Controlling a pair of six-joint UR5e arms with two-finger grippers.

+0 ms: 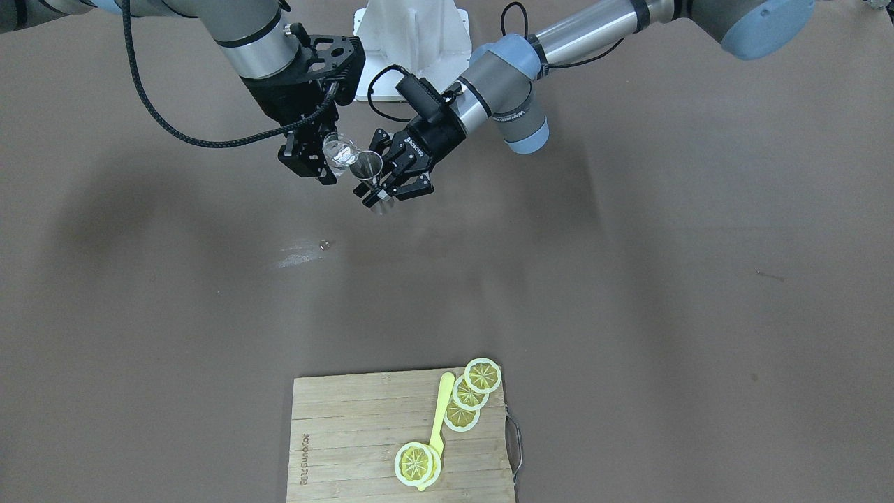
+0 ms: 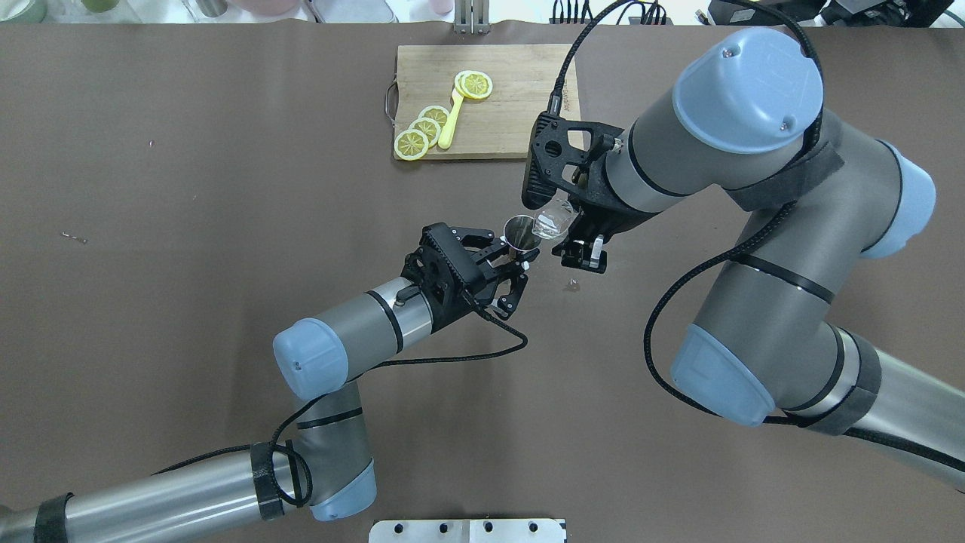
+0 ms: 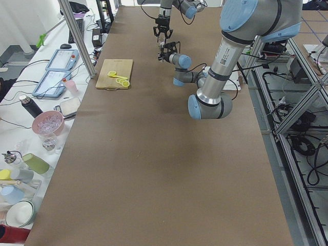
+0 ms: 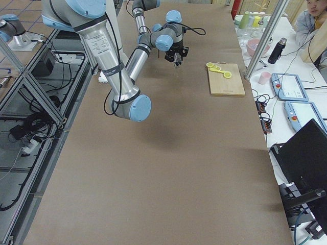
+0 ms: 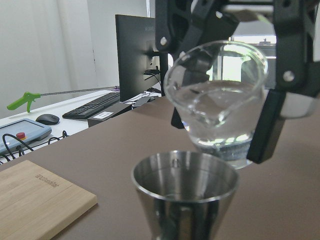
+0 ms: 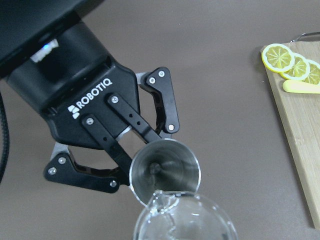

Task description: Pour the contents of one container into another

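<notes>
My left gripper [image 2: 514, 260] is shut on the waist of the silver jigger [image 2: 520, 232], holding it upright above the table with its open cone up. My right gripper [image 2: 571, 226] is shut on the small clear glass [image 2: 554, 219], which is tilted with its lip over the jigger's rim. In the left wrist view the glass [image 5: 217, 100] holds clear liquid and leans towards the jigger [image 5: 185, 195] just below it. The right wrist view looks down on the glass lip [image 6: 182, 215], the jigger mouth [image 6: 165, 170] and the left gripper [image 6: 150, 145]. The front view shows the glass [image 1: 341, 152] beside the jigger [image 1: 368, 168].
A wooden cutting board [image 2: 520, 75] lies at the far side with lemon slices [image 2: 422, 132] and a yellow utensil [image 2: 450, 121] on it. A wet patch [image 1: 307, 251] marks the table below the grippers. Cups, bottles and tablets [image 3: 46, 123] line the operators' side.
</notes>
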